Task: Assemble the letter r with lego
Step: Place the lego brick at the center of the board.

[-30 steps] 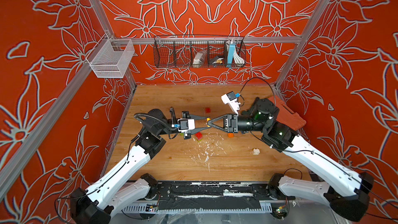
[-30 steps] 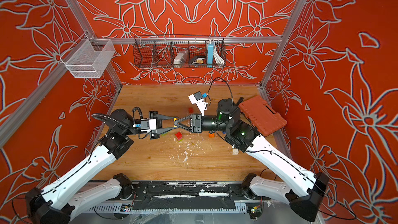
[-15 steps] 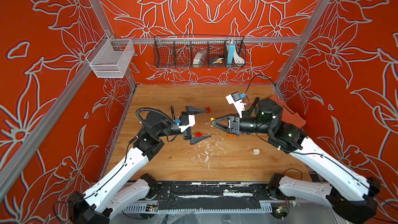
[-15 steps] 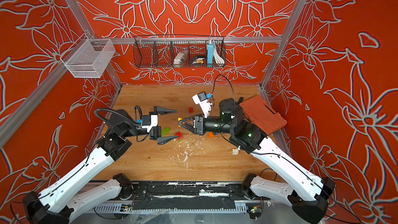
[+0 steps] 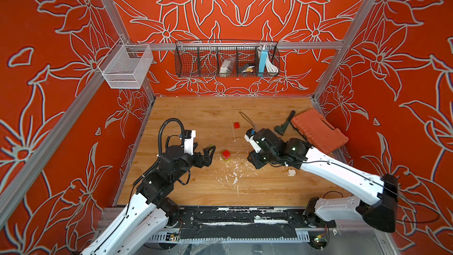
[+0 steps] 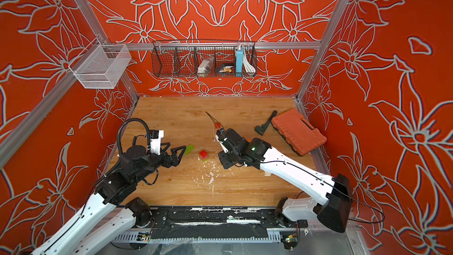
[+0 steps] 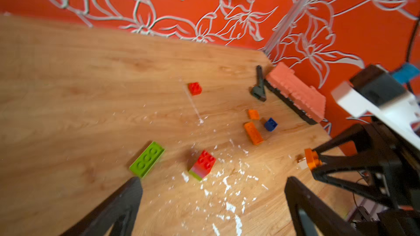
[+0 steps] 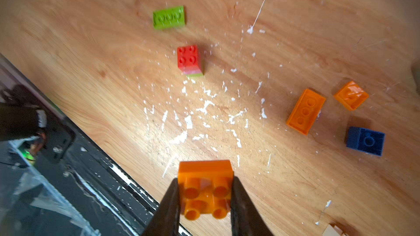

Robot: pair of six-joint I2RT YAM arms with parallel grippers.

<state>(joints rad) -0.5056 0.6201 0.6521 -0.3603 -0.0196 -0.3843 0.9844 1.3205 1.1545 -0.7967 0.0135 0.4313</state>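
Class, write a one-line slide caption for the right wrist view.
Right hand grips a small orange studded plastic brick above the wooden table.

Back left of table (image 5: pixel 196 114) open, bare wood. Mid-table: red-topped brick stack (image 5: pixel 226 155), lime brick (image 6: pixel 189 148) near it, apart. Right rear corner blocked: orange ribbed case (image 5: pixel 318 131), black tool (image 5: pixel 280 129) just beside it.

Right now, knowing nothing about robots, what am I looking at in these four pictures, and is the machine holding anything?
This is a robot: a left arm and a right arm, each ending in a two-fingered gripper. Two pictures look down from overhead; two come from cameras on the wrists. On the wooden table lie a green brick, a red-topped stack, a red brick, a long orange brick, a blue brick and an orange-red case. The right gripper pinches a square orange brick; the left gripper is open, empty.
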